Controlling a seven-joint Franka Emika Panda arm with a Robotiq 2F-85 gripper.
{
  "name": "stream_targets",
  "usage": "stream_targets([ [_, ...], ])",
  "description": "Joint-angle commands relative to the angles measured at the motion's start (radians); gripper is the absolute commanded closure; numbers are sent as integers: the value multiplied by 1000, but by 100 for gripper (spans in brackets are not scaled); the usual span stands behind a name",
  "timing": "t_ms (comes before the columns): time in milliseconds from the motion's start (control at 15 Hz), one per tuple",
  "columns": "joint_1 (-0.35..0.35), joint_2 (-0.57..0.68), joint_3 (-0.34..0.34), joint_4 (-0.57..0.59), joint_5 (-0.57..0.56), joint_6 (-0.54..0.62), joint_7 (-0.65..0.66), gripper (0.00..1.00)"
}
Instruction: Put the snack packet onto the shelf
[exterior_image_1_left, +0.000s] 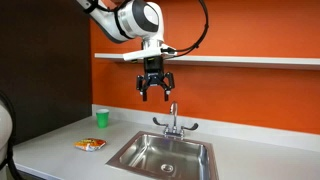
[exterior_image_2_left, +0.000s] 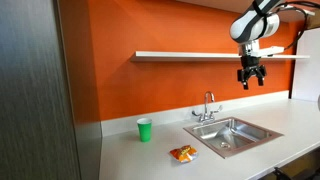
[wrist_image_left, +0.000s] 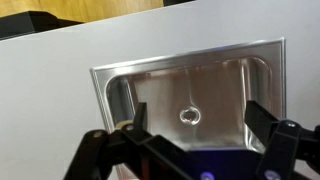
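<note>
The gripper (exterior_image_1_left: 155, 96) hangs open and empty above the sink (exterior_image_1_left: 150, 156). The pick is not yet begun. Next move: descend to the snack packet (exterior_image_1_left: 89, 144) beside the sink.

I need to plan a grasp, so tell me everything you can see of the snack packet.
The snack packet is small and flat, orange with yellow and red marks, and looks like crinkly foil or plastic. It lies flat on the grey countertop, close beside the sink and apart from the green cup. Only the countertop touches it; the gripper hangs open above the sink. Its print is too small to read.
</note>
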Motion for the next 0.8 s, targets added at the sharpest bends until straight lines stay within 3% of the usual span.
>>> stream_targets([
  [0, 0, 1, 0, 1, 1, -2, 0, 0],
  [733, 161, 92, 81, 20, 40, 48, -140, 0],
])
